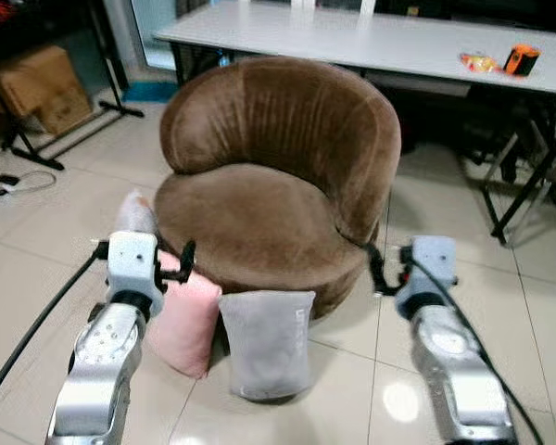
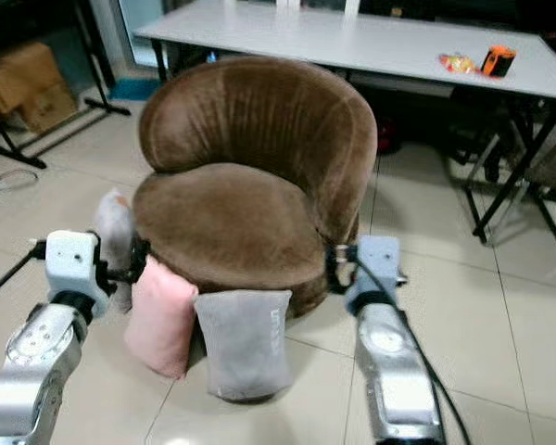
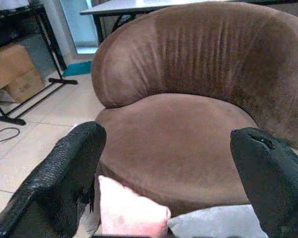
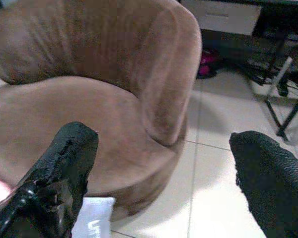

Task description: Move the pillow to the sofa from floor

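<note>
Three pillows (image 1: 267, 341) lean against sofa (image 1: 278, 176); third mostly hidden.

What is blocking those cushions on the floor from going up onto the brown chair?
Nothing visible. The sofa seat is bare, the grey pillow and pink pillow lean against its front, and both open end effectors, left and right, hover well away from them.
</note>
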Robot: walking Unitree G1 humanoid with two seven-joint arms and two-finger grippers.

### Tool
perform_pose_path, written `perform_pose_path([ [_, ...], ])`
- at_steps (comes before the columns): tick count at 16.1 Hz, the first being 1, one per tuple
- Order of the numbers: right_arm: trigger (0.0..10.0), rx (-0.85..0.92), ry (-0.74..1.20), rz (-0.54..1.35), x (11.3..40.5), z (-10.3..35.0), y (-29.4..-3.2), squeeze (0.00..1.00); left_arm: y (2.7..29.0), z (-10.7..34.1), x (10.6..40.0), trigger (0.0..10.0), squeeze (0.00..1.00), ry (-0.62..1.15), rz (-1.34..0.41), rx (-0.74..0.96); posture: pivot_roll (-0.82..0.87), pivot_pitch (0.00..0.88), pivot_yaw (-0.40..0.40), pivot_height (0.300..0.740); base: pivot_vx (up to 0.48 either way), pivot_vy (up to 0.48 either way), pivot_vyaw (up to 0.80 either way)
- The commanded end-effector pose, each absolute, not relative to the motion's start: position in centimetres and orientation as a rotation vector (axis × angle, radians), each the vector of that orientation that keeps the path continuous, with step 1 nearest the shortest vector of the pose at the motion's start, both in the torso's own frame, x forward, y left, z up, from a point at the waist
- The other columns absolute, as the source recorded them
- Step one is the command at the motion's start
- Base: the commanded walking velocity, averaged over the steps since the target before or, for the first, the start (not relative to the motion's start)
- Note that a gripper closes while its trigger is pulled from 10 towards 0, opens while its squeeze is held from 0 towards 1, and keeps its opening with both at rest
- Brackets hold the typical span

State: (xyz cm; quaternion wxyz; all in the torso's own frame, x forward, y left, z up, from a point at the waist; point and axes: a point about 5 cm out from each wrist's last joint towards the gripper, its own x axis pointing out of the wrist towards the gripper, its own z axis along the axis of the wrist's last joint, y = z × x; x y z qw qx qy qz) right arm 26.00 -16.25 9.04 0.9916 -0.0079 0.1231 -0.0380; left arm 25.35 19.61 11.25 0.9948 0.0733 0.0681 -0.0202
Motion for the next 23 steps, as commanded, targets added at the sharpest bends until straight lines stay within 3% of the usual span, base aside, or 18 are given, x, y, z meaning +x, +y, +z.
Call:
perform_pose_path([
  [1, 10.0, -0.008, 0.268, -0.061, 26.0, 8.7, -16.1, 0.0, 19.8, 11.4, 25.3, 10.0, 0.0, 0.134, -0.034, 0.166, -0.04, 0.0, 0.008, 0.74, 0.304, 0.0, 0.0],
  [4, 10.0, -0.022, 0.256, -0.07, 26.4, 8.8, -16.1, 0.0, 20.2, 11.6, 25.4, 10.0, 0.0, 0.13, -0.027, 0.169, -0.03, 0.0, 0.011, 0.74, 0.299, 0.0, 0.76],
  [18, 10.0, -0.067, 0.235, -0.029, 27.2, 9.0, -16.1, 0.0, 20.3, 11.5, 25.4, 10.0, 0.0, 0.127, -0.02, 0.183, -0.02, 0.0, 0.004, 0.74, 0.297, 0.0, 0.0],
  [23, 10.0, -0.069, 0.227, -0.005, 27.3, 9.0, -16.0, 0.0, 20.4, 11.3, 25.3, 10.0, 0.0, 0.13, -0.018, 0.203, -0.02, 0.0, 0.003, 0.74, 0.266, 0.0, 0.8],
])
